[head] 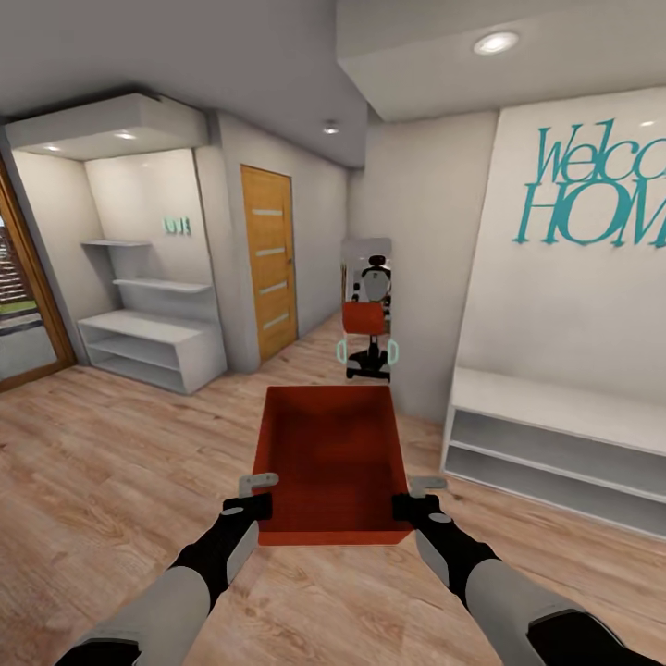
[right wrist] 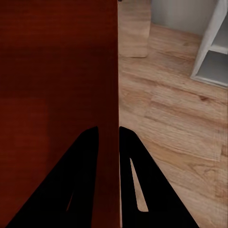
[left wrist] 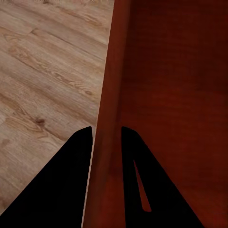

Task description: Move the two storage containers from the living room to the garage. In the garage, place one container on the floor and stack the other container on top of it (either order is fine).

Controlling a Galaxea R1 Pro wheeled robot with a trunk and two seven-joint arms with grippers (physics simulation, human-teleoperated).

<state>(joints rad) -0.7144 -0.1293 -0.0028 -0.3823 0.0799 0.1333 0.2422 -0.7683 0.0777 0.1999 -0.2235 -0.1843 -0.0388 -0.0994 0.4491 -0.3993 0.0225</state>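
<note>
The head view takes in the hallway: an orange-red storage container (head: 333,462) held out in front of the robot above the wood-plank floor (head: 102,481), with a mirror (head: 367,310) straight ahead. The wrist views show the grips close up. The left claw (left wrist: 105,135) is nearly closed, its fingers pinching the container's left wall; the right claw (right wrist: 108,135) likewise clamps the right wall. A white shelf unit (head: 153,342) stands far left, a wooden door (head: 269,261) beside it, and a low white bench (head: 555,444) at right.
</note>
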